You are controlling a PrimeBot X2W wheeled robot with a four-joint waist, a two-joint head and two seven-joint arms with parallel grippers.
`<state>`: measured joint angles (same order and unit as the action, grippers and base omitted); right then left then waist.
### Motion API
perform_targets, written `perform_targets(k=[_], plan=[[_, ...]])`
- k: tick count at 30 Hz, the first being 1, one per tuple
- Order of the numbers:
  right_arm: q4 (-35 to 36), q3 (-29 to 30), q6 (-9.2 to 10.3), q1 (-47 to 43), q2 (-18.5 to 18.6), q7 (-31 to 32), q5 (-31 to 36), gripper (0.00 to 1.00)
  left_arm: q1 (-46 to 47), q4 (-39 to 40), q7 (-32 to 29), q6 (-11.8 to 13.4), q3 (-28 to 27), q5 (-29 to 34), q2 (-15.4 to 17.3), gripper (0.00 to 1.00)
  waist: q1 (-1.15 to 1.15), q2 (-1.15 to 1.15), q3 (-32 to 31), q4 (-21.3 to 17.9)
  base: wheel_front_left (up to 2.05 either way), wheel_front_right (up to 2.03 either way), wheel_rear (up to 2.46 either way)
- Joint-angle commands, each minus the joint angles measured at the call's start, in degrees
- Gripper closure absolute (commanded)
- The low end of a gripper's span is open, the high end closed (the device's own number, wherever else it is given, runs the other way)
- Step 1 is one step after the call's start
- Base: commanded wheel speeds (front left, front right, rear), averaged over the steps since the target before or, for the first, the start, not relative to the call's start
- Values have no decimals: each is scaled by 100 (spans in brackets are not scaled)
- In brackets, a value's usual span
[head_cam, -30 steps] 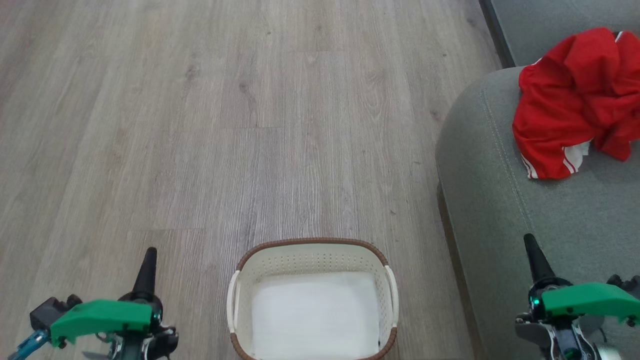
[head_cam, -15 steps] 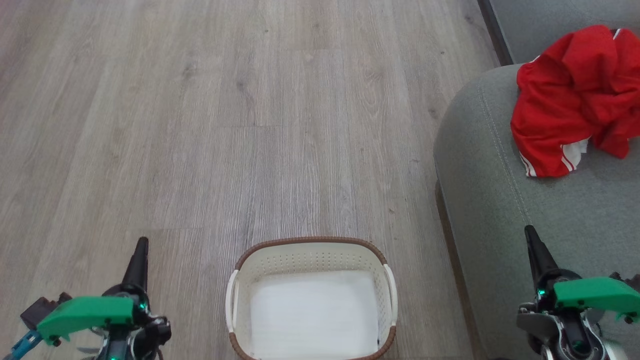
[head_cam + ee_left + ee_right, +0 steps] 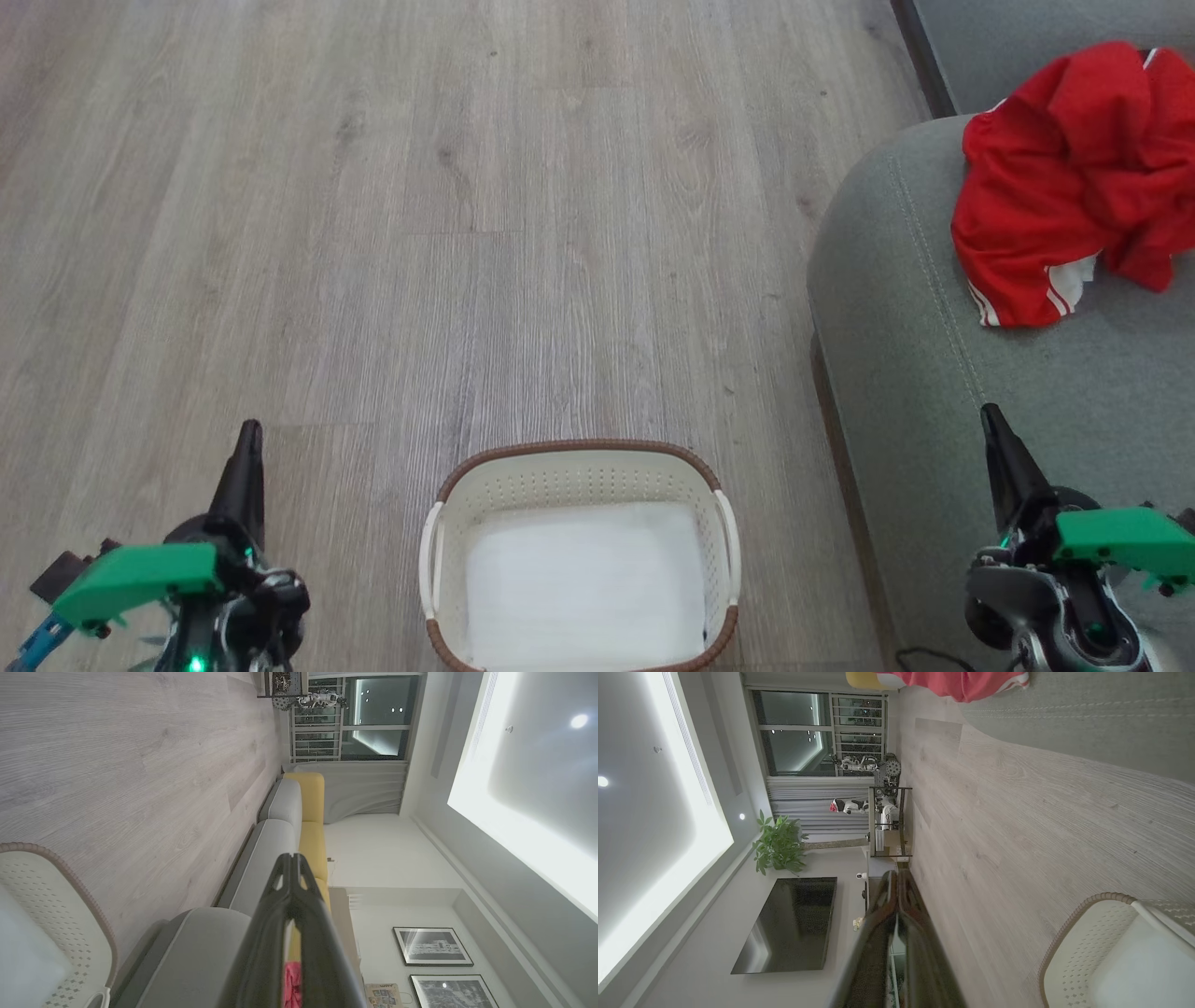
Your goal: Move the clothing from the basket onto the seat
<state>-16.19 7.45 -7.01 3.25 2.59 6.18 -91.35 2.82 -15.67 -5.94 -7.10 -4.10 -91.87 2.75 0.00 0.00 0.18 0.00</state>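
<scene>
My left gripper [image 3: 247, 446] is pinched shut, empty; the basket [image 3: 579, 449] beside it holds just a liner [image 3: 583, 579], I think, since its near end's cropped. My right gripper [image 3: 995, 434], also closed on nothing, is nearer the clothing [image 3: 1055, 177], ahead-right on the seat [image 3: 896, 317].

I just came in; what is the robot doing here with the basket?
The red clothing lies in a heap on the grey seat. The basket on the floor holds a white liner sheet and no clothes. The left gripper and the right gripper are shut, holding nothing, one on each side of the basket. The job looks unfinished.
</scene>
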Motion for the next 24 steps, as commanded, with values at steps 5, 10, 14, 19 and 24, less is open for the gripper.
perform_targets(k=[5, 10, 14, 19, 24], plan=[[216, -93, -47, 293, 29, 31, -82, 100, 335, 162, -28, -38, -208, -57, 40, 100, 0, 0, 0, 0, 0, 0, 0], [216, -93, -47, 293, 29, 31, -82, 100, 335, 162, -30, -38, -211, -55, 38, 100, 0, 0, 0, 0, 0, 0, 0], [216, -93, -47, 293, 29, 31, -82, 100, 335, 162, -32, -38, -213, -53, 37, 100, 0, 0, 0, 0, 0, 0, 0], [216, -94, -47, 293, 29, 31, -82, 100, 336, 162, -34, -38, -215, -51, 35, 100, 0, 0, 0, 0, 0, 0, 0], [216, -94, -47, 293, 29, 31, -82, 100, 336, 162, -36, -38, -218, -49, 33, 100, 0, 0, 0, 0, 0, 0, 0]])
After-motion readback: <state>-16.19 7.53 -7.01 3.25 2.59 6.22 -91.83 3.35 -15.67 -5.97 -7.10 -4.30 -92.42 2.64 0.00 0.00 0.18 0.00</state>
